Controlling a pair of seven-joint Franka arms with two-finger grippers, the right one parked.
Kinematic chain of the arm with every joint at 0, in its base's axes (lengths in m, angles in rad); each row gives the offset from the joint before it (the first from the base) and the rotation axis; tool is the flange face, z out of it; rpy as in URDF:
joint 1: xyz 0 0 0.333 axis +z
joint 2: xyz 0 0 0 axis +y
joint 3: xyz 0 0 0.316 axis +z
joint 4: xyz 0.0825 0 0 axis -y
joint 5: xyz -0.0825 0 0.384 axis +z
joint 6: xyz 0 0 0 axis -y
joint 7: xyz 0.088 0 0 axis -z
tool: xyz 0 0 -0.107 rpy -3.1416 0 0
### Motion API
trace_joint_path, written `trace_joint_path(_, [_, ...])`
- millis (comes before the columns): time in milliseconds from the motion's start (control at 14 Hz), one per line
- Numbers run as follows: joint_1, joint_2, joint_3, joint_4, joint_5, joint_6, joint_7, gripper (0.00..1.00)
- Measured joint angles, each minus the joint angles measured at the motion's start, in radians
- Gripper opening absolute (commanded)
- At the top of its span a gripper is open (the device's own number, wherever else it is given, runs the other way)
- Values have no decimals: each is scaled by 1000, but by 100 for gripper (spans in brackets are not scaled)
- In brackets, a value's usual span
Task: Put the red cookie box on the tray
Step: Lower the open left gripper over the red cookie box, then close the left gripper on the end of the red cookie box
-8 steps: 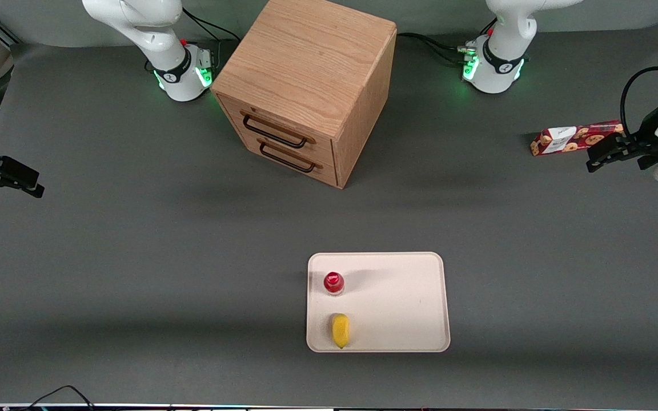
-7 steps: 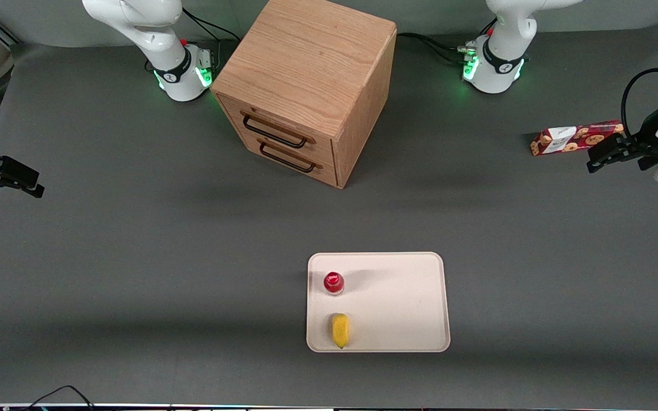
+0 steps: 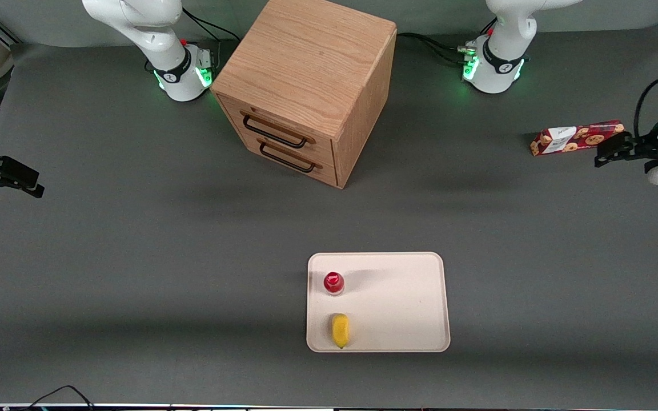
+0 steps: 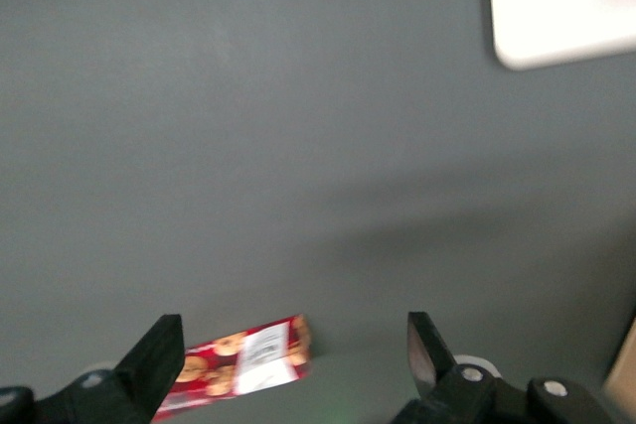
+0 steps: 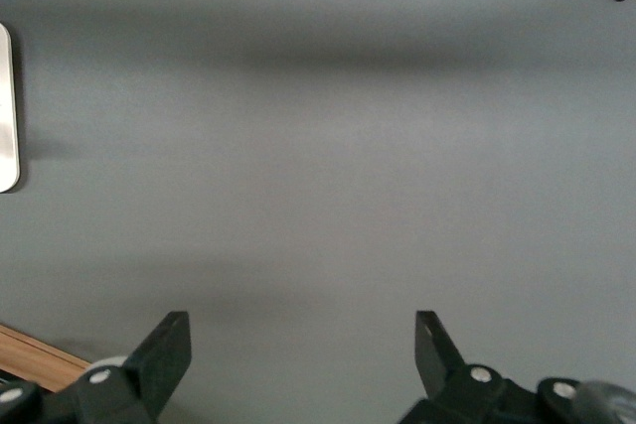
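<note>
The red cookie box (image 3: 577, 137) lies flat on the grey table toward the working arm's end, with its white patch at the end facing the cabinet. My left gripper (image 3: 610, 152) hovers at the box's other end, slightly nearer the front camera, open and holding nothing. In the left wrist view the box (image 4: 238, 364) lies on the table under the wide gap of the gripper (image 4: 293, 340), close to one finger. The cream tray (image 3: 409, 302) sits near the table's front; a corner of the tray (image 4: 561, 7) also shows in the wrist view.
A wooden drawer cabinet (image 3: 306, 85) with two handled drawers stands at the back middle. On the tray stand a small red-capped bottle (image 3: 333, 282) and a yellow item (image 3: 340, 330). The working arm's base (image 3: 494, 63) is farther back than the box.
My left gripper has drawn back a little toward the working arm's end of the table and slightly away from the front camera. The cookie box has stayed in place.
</note>
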Motion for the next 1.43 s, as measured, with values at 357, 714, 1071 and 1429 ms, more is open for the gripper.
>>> trace_joint_path(357, [64, 10, 107, -147, 138, 5, 601, 100])
trace_joint_path(714, [67, -122, 232, -473, 205, 194, 943, 100])
trace_joint_path(1071, [70, -261, 447, -735, 240, 384, 1194, 100])
trace_joint_path(1429, [70, -260, 477, -924, 241, 638, 1226, 100])
